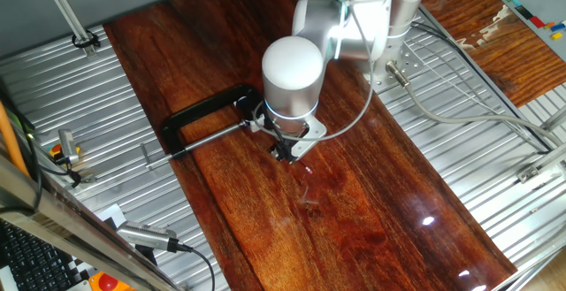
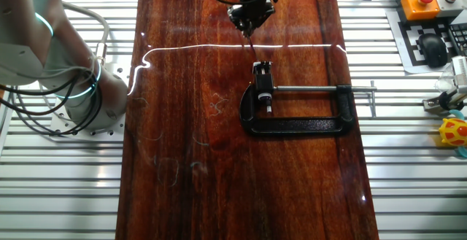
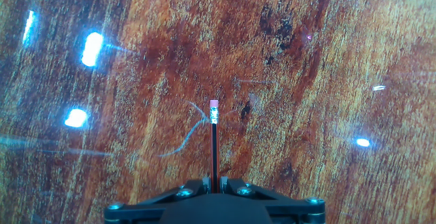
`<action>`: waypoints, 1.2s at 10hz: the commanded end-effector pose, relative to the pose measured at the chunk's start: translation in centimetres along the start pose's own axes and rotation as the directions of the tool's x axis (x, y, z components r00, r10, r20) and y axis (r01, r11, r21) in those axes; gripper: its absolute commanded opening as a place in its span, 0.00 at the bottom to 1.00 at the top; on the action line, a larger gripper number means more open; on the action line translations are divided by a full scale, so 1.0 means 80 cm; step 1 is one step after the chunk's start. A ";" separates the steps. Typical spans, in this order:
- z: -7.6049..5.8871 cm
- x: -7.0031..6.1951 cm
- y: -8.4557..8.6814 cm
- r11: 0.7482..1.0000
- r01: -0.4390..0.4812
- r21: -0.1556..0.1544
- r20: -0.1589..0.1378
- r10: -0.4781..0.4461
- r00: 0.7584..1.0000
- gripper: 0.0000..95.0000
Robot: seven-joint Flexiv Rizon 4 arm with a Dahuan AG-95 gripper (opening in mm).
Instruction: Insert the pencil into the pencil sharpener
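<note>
My gripper [image 3: 214, 183] is shut on a thin black pencil [image 3: 214, 149]. The pencil sticks out ahead of the fingers with its pink eraser end toward the wooden board. In one fixed view the gripper [image 1: 288, 154] hangs just right of the black clamp's jaw, a little above the board. The pencil sharpener [image 1: 256, 124] is a tiny white block held in that jaw. In the other fixed view the gripper [image 2: 248, 17] is beyond the sharpener [image 2: 263, 71], and the pencil [image 2: 250, 39] points down toward it, apart from it. The sharpener is out of the hand view.
The black C-shaped clamp [image 2: 295, 125] with its steel rod [image 2: 321, 88] lies flat on the dark wooden board [image 2: 182, 123]. Ribbed metal table surfaces flank the board. The arm's base [image 2: 66, 87] and cables stand at one side. A keyboard and small tools sit at the edges.
</note>
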State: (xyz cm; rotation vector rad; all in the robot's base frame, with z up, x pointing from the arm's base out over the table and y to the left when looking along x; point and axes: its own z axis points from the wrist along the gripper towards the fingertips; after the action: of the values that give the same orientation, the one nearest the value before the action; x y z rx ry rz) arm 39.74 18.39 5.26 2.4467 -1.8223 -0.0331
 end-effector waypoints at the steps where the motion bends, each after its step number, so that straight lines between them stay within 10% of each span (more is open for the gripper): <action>1: 0.000 0.002 0.000 1.000 -0.003 0.001 0.002 0.003 1.000 0.00; 12: -0.003 0.025 -0.010 1.000 -0.007 0.003 0.013 0.007 1.000 0.00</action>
State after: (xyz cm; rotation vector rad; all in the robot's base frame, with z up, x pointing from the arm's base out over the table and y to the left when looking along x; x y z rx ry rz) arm 41.02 16.60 5.53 2.4449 -1.8403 -0.0482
